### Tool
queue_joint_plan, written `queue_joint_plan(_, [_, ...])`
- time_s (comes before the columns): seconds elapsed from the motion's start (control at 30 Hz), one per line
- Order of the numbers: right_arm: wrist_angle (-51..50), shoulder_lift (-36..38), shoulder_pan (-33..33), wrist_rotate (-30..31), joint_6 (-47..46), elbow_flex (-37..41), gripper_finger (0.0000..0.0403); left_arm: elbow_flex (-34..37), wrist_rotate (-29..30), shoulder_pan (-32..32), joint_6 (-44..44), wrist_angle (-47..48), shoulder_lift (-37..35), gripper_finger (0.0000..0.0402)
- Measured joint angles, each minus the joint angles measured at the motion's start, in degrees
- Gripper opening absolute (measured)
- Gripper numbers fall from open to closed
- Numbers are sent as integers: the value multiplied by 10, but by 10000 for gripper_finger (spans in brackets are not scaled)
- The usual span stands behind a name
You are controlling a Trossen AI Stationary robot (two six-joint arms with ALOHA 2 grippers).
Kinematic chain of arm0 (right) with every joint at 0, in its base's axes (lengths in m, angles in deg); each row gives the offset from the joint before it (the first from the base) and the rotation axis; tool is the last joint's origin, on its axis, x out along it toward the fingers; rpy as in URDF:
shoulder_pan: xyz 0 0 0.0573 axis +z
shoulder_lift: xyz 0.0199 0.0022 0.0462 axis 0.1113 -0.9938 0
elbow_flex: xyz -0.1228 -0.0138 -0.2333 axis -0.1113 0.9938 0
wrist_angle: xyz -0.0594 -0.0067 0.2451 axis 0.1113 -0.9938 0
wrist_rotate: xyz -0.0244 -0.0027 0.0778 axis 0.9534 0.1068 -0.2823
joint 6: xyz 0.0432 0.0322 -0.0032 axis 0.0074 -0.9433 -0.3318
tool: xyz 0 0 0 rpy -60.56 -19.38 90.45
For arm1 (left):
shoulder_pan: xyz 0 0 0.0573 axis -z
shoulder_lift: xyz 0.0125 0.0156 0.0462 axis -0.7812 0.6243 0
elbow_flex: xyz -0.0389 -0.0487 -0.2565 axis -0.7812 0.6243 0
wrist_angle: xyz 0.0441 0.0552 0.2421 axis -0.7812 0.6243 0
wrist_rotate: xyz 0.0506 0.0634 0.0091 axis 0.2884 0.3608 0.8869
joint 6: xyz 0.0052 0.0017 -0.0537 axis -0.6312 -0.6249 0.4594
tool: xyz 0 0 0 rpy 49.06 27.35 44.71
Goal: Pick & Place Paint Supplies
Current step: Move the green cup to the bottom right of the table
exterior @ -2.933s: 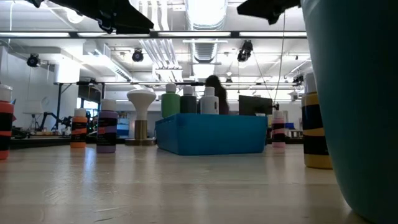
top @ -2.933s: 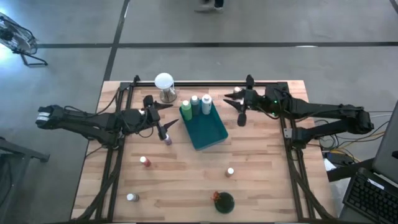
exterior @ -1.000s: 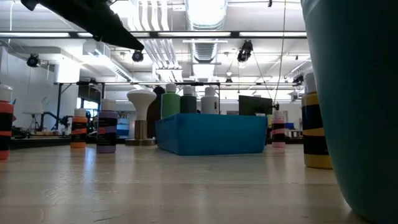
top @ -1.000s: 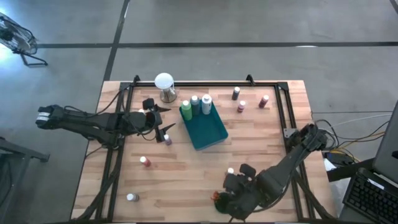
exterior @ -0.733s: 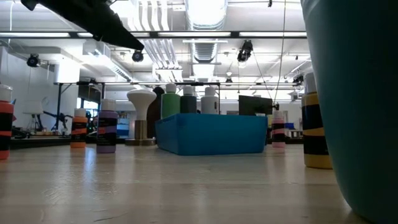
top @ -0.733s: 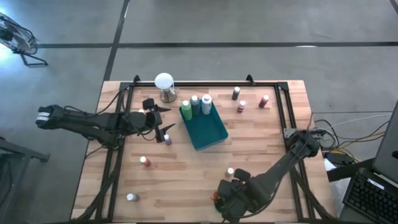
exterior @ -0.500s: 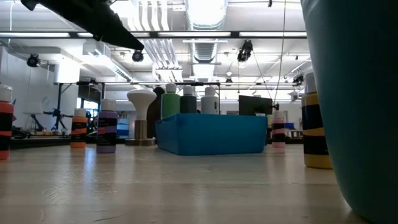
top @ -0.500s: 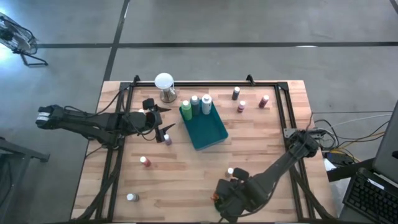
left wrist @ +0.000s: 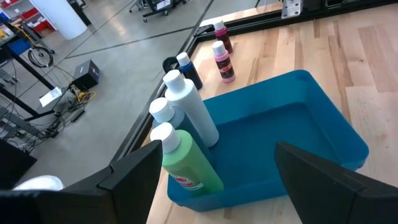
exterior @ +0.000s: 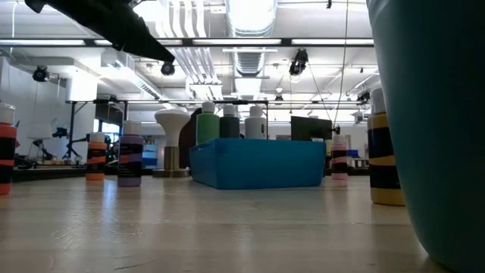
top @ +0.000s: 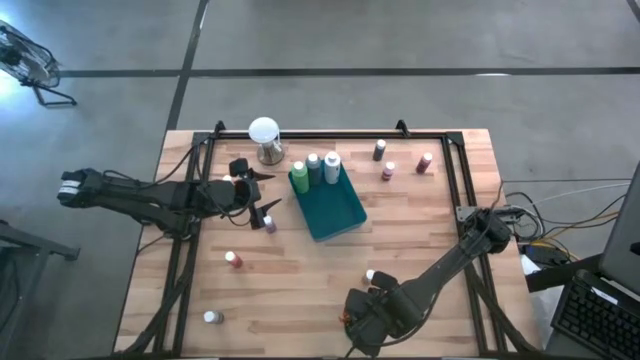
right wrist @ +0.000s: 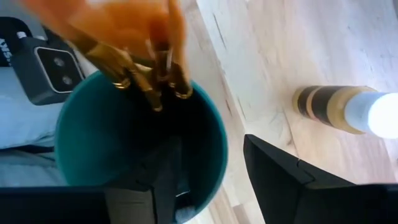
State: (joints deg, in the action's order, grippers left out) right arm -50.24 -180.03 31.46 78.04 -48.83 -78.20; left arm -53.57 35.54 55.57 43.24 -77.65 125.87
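A dark teal cup (right wrist: 81, 143) with orange-bristled brushes (right wrist: 134, 56) stands at the table's near edge. My right gripper (right wrist: 217, 180) hangs open over it and hides most of it in the high view (top: 362, 318). One finger is above the cup's inside and the other is outside its rim. My left gripper (top: 262, 192) waits open, left of the teal tray (top: 338, 212). Three bottles stand in the tray's far end, one of them green (left wrist: 186, 168). A purple bottle (top: 269, 222) stands just near of the left gripper. My right gripper straddles the cup's rim (right wrist: 214, 146) from above, pointing down. Whether either finger touches the cup, I cannot tell.
A yellow-banded bottle (top: 371, 275) stands just beyond the cup. A red bottle (top: 233, 259) and a white one (top: 211, 317) stand on the near left. Three small bottles (top: 388, 170) stand far right. The white globe (top: 264, 135) stands at the far edge.
The right arm has swung from the far right bottles to the near edge. In the last second its gripper has crept a little toward the table's left, covering the cup. The left arm has kept still.
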Motion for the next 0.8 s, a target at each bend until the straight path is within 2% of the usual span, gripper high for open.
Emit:
queue_joint_plan(0.13, [1, 2, -6, -8, 0, 15, 159, 0, 0, 0, 0, 6, 0, 314])
queue_joint_plan(0.27, [1, 2, -11, -9, 6, 25, 128, 0, 0, 0, -1, 10, 0, 314])
queue_joint_plan(0.53, [1, 2, -22, -8, 28, 28, 21, 0, 0, 0, -2, 14, 0, 314])
queue_joint_plan(0.8, [-16, 16, -16, -9, 15, 28, 10, 0, 0, 0, -2, 14, 0, 314])
